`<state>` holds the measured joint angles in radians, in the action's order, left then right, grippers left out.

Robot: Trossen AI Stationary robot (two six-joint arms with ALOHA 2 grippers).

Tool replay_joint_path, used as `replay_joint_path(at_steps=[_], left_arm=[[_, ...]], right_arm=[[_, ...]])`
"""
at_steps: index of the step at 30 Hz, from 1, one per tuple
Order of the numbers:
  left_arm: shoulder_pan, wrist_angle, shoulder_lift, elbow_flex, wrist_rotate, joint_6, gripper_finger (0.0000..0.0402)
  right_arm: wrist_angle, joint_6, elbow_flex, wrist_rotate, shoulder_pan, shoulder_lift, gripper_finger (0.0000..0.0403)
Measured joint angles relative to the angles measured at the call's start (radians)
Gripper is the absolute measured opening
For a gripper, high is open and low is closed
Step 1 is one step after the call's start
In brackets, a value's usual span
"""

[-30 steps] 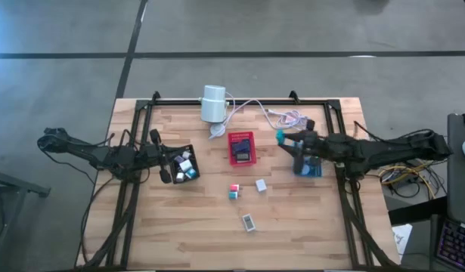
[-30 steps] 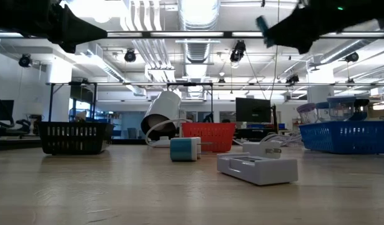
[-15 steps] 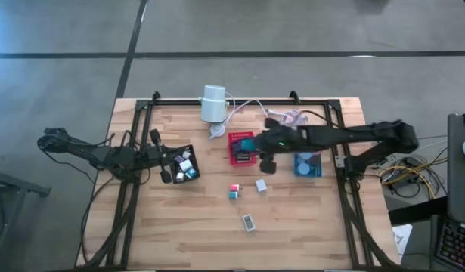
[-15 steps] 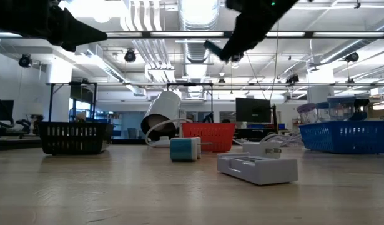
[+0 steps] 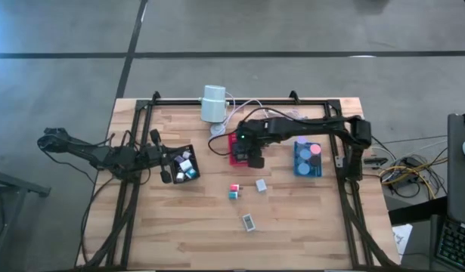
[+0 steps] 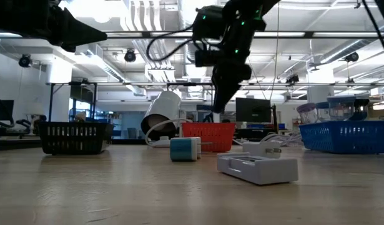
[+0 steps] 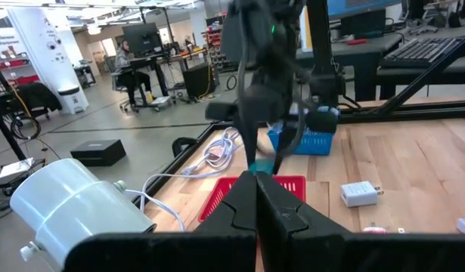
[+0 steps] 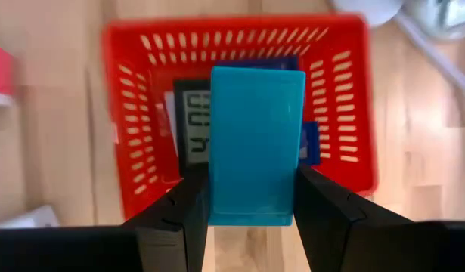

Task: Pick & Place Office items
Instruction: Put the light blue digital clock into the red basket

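My right gripper (image 8: 252, 178) is shut on a teal block (image 8: 256, 143) and hangs over the red tray (image 5: 242, 149), pointing steeply down. Inside the red tray (image 8: 130, 113) lie a black piece with a display (image 8: 188, 121) and a blue piece (image 8: 309, 143). Four more office items lie flat on the bare wood nearer the front: a pink block, another teal block, a white block (image 5: 260, 185) and a white piece (image 5: 249, 222). My left gripper (image 7: 256, 198) waits shut, pointing level, beside the black tray (image 5: 183, 164). My right gripper pinches the teal block by its two long sides (image 8: 217, 189) between its two fingers. The fingers come from above, slanting down, and lie along the block. The block is lifted clear, over the red tray's inside.
A white cylinder (image 5: 213, 103) with a cable lies at the far edge behind the red tray. The black tray holds several small pieces. A blue tray (image 5: 308, 159) with round pieces stands to the right. Bare wood lies along the near edge.
My right gripper has swung from over the blue tray toward the table's left, to above the red tray. It has tipped from nearly level to steeply down. The teal block has stayed in its fingers the whole way.
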<state>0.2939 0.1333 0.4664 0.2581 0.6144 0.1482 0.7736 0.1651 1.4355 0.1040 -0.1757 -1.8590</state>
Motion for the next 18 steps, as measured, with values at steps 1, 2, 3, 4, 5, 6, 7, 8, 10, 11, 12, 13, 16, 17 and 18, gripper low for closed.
replay_joint_path(at_steps=[1,2,3,4,5,6,7,8,10,11,12,13,16,17,18], left_arm=[[0.0,0.0,0.0,0.0,0.0,-0.002,0.0],[0.0,0.0,0.0,0.0,0.0,-0.003,0.0],[0.0,0.0,0.0,0.0,0.0,-0.003,0.0],[0.0,0.0,0.0,0.0,0.0,-0.003,0.0],[0.0,0.0,0.0,0.0,0.0,-0.003,0.0],[0.0,0.0,0.0,0.0,-0.001,-0.005,0.0],[0.0,0.0,0.0,0.0,-0.001,-0.011,0.0],[0.0,0.0,0.0,0.0,-0.001,-0.017,0.0],[0.001,0.0,0.0,0.0,-0.001,-0.022,0.0],[0.001,0.0,0.0,0.0,-0.001,-0.023,0.0],[0.001,0.0,0.0,0.0,-0.001,-0.022,0.0],[0.001,0.0,0.0,0.0,-0.002,-0.023,0.0],[0.001,0.0,0.0,0.0,-0.003,-0.029,0.0],[0.001,0.0,0.001,0.0,-0.004,-0.029,0.0],[0.001,0.001,0.001,0.0,-0.004,-0.029,0.0]], right_arm=[[0.009,0.001,0.008,0.0,-0.003,-0.017,0.0144],[0.014,0.003,0.015,0.0,-0.006,-0.033,0.0144],[0.014,0.004,0.021,0.0,-0.007,-0.047,0.0144],[0.014,0.004,0.027,0.001,-0.007,-0.06,0.0144],[0.013,0.006,0.033,0.001,-0.008,-0.074,0.0145],[0.012,0.009,0.036,0.0,-0.007,-0.084,0.0146],[0.014,0.011,0.036,0.0,-0.007,-0.093,0.0147],[0.015,0.013,0.037,0.0,-0.006,-0.103,0.0147],[0.014,0.014,0.037,0.0,-0.006,-0.115,0.0147],[0.014,0.014,0.037,0.0,-0.006,-0.122,0.0148],[0.014,0.008,0.037,0.0,-0.006,-0.124,0.0151],[0.014,-0.004,0.035,0.0,-0.007,-0.124,0.0155],[0.002,-0.009,0.034,0.0,-0.007,-0.124,0.0174],[0.005,-0.008,0.034,0.0,-0.006,-0.121,0.0182],[0.009,-0.007,0.032,0.0,-0.006,-0.117,0.0191]])
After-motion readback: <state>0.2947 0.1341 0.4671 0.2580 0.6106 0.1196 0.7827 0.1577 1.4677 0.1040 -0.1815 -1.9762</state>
